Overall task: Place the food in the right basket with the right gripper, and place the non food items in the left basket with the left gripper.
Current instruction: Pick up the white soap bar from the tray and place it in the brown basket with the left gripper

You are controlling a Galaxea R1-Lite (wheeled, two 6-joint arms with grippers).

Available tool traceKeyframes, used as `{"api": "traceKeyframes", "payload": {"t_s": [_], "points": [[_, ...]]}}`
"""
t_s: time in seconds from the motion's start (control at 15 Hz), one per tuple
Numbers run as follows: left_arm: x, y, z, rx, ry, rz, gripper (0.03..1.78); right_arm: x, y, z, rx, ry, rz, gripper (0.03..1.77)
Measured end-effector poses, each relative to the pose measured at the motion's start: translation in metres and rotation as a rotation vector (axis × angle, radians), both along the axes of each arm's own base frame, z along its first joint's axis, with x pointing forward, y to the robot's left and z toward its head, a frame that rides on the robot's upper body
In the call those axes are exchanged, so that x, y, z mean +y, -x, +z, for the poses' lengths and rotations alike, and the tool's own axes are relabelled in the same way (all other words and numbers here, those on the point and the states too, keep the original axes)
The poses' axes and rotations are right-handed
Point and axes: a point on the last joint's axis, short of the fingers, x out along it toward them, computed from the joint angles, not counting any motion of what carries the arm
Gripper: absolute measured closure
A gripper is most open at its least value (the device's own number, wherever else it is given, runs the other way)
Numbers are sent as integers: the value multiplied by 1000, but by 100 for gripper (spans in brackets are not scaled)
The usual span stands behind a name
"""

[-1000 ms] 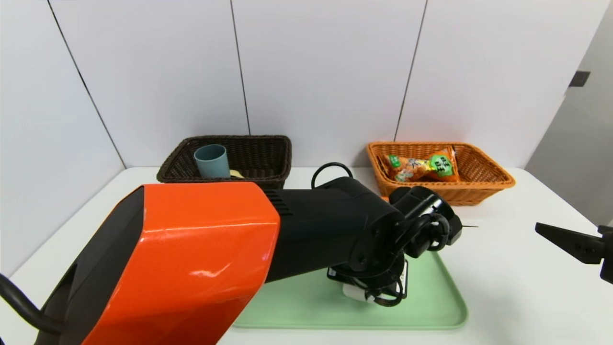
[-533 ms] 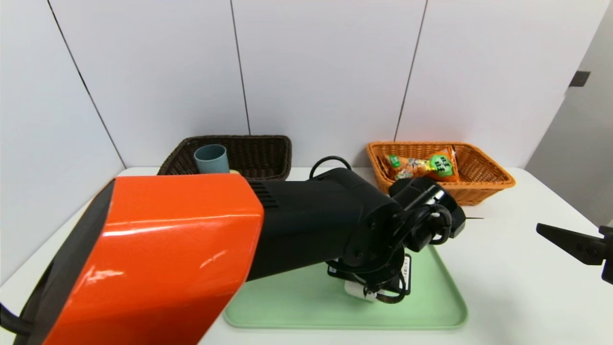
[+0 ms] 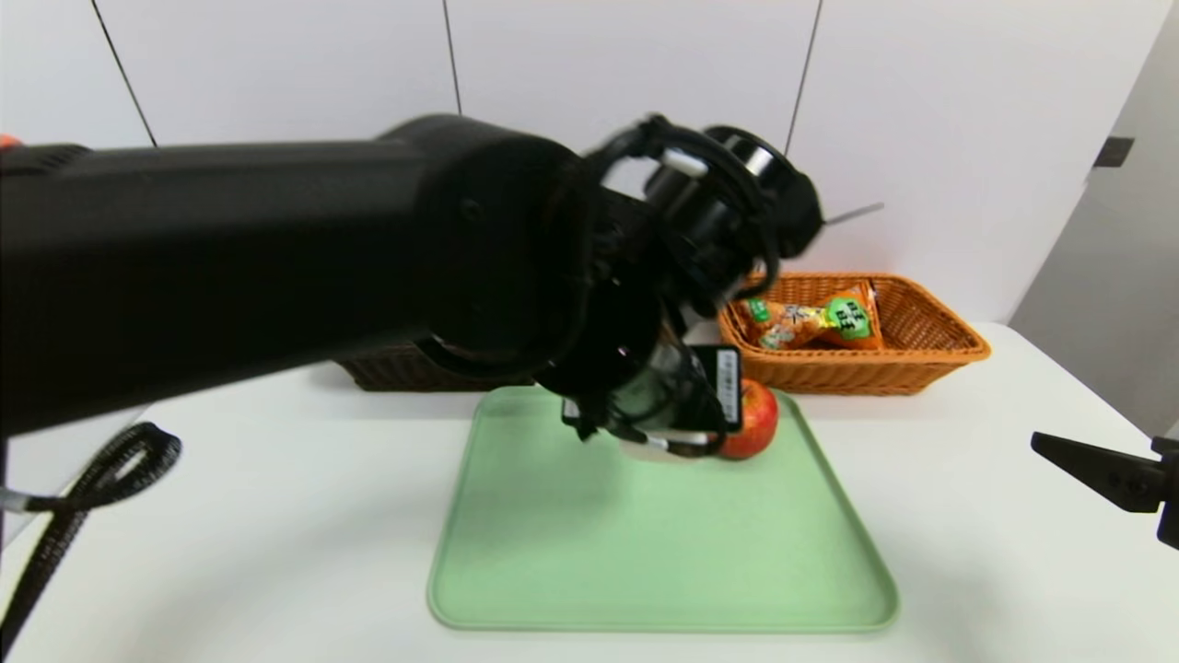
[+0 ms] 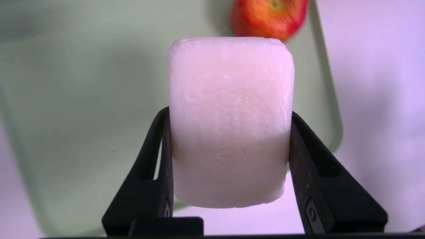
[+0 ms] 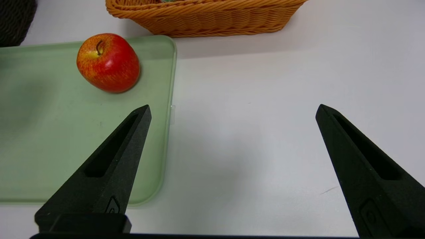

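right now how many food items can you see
2: an apple at the far right corner of the green tray, and a snack packet in the orange basket. The left arm may hide more.

Left arm: matte black casing, orange panel edge at upper left of frame, looped black cables at the wrist, a white barcode label. Left pincer (image 4: 229,166): black tapered fingers. Right pincer (image 5: 232,172): black, pointed, recessed slots
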Motion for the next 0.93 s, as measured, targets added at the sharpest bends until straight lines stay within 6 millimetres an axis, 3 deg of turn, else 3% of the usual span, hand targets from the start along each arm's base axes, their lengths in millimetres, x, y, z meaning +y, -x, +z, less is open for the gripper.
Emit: {"api": "traceKeyframes", "payload": {"t_s": [0.27,0.47,0.67,0.93], "points": [[61,-47,24,-66,53,183,84,0,-1,-3,8,-4,2,9],[91,-83,29,-138,102,279,84,0,-2,-3,12,-3,4,9],[102,-113,18,-182,113,329,84,0,-3,-2,13,-1,2,9],[114,-151,-13,-182,55,375,84,0,-4,-2,13,1,0,9]]}}
